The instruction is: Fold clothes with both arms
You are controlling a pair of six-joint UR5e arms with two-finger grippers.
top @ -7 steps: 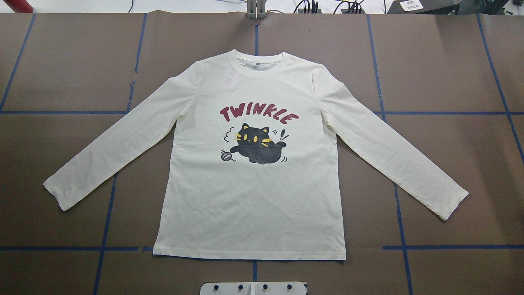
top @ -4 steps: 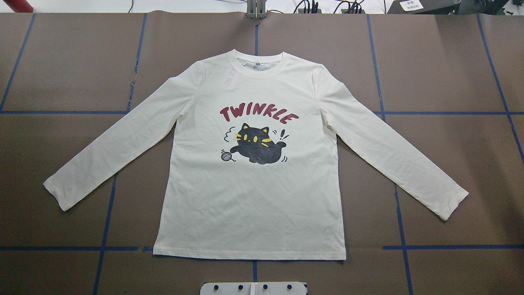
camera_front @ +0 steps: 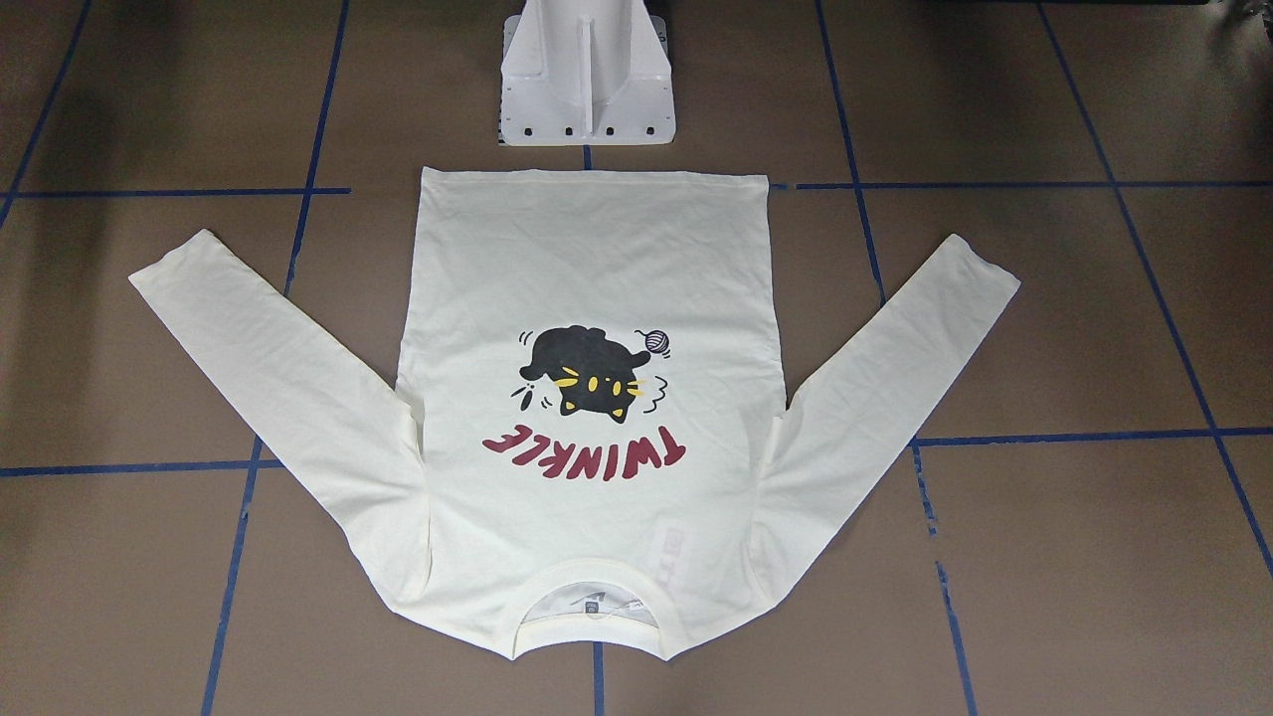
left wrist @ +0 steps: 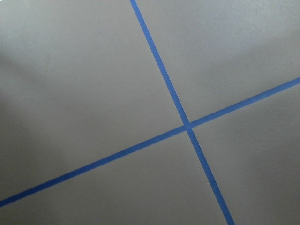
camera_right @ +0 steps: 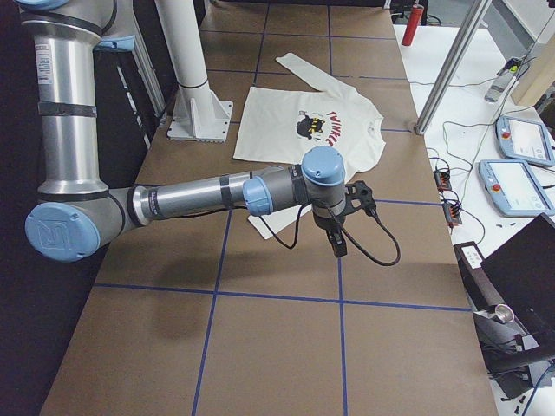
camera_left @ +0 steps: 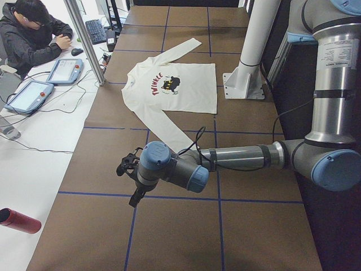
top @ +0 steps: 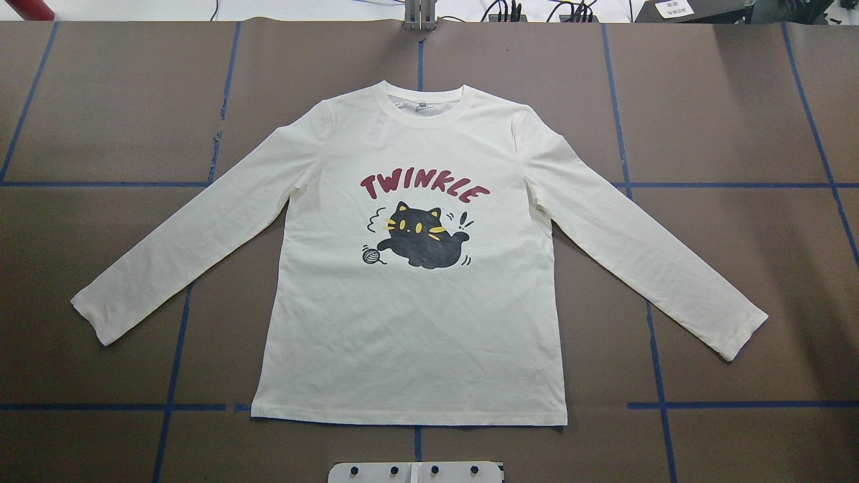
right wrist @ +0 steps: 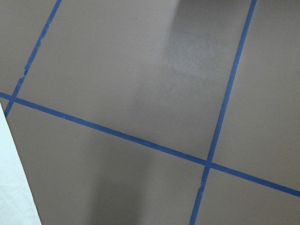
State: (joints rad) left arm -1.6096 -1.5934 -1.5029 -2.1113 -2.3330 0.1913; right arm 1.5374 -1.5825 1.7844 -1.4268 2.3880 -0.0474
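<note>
The cream-white long-sleeved T-shirt (top: pixel 416 335) lies flat and face up on the brown table, collar at the far side, hem toward the robot, both sleeves spread out and down. Its black cat print and red "TWINKLE" lettering show (camera_front: pixel 587 373). Neither arm reaches into the overhead or front views. In the exterior left view the left gripper (camera_left: pixel 135 197) hovers over bare table beyond the near sleeve's cuff. The exterior right view shows the right gripper (camera_right: pixel 338 244) hanging near the other cuff. I cannot tell if either is open or shut. The left wrist view shows only table, the right one table and a bit of the shirt.
Blue tape lines (top: pixel 174 349) grid the brown table. The white pedestal (camera_front: pixel 587 80) stands just behind the hem. A person (camera_left: pixel 34 34) sits at a side desk with control tablets (camera_left: pixel 65 70). A red cylinder (camera_left: pixel 20 220) lies on that desk.
</note>
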